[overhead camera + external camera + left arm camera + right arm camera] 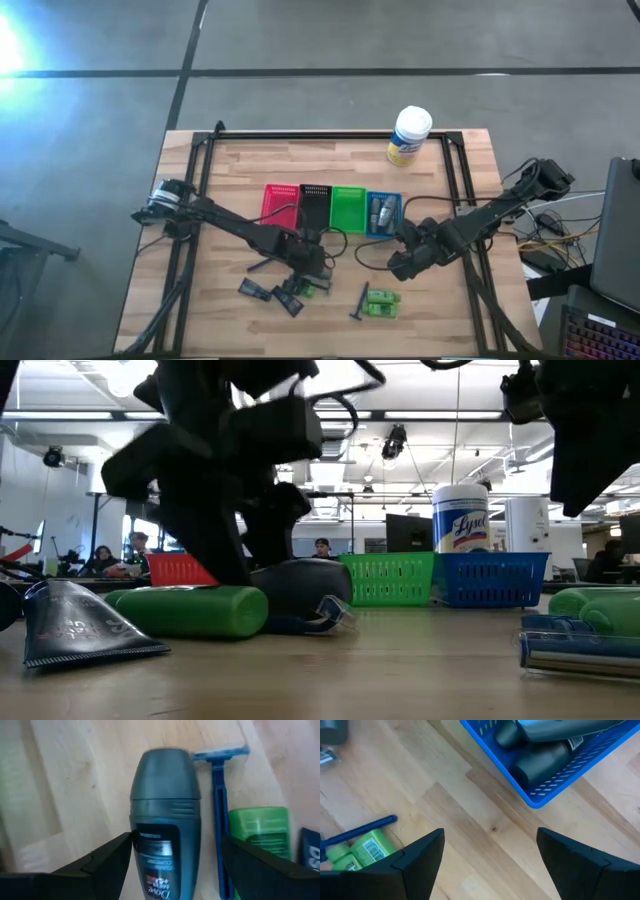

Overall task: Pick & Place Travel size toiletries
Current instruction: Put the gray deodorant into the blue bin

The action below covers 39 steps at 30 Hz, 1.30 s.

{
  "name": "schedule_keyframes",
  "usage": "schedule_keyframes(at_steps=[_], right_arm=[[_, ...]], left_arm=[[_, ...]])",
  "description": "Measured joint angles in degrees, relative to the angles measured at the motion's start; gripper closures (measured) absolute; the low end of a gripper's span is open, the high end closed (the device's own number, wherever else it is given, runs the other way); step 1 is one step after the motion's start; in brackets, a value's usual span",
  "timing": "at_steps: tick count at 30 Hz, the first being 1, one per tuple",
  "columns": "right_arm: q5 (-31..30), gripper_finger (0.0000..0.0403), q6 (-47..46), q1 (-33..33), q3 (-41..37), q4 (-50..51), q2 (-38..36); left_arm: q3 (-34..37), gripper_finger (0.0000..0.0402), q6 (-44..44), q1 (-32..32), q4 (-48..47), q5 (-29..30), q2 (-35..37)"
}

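Looking past our left gripper, we see its two dark fingers spread wide apart on either side of a grey oval Dove bottle, which lies flat on the light wooden table. The bottle's rounded cap points away from us and its dark label sits between the fingers. Whether the fingers touch the bottle we cannot tell. Just beside the bottle lies a blue razor, its head level with the cap. Next to the razor's handle rests a bright green bottle, and beyond that a dark item with white lettering shows at the edge.
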State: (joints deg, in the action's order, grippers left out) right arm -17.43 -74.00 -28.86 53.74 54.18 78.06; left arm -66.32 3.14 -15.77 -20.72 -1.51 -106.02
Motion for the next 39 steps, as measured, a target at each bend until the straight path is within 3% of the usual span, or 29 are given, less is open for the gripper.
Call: schedule_keyframes(at_steps=[7,15,21,30,34,39], right_arm=[[-0.72,0.0070,0.00,0.00,0.00,-1.15,0.02],[1.06,0.0052,2.52,-0.26,0.00,-8.46,0.04],[0.98,0.0059,5.85,-0.24,-0.11,-14.85,0.04],[0.22,0.0096,-3.85,-0.18,-0.28,-20.35,0.02],[-3.38,0.0107,-3.59,1.36,-0.28,-26.95,-0.07],[-5.67,0.0106,-0.58,4.02,1.55,-29.56,-0.33]], left_arm=[[0.00,0.0115,-1.52,0.00,2.00,-0.18,-2.95],[-0.02,0.0192,-1.66,-0.02,2.27,-0.34,-2.81],[-0.32,0.0194,-1.77,-0.04,1.54,0.60,-2.01],[-1.05,0.0194,-3.67,-0.07,2.67,13.55,7.26],[-1.22,0.0194,-3.60,0.17,5.94,18.88,11.11],[-1.27,0.0194,-1.72,0.44,8.87,20.78,13.12]])
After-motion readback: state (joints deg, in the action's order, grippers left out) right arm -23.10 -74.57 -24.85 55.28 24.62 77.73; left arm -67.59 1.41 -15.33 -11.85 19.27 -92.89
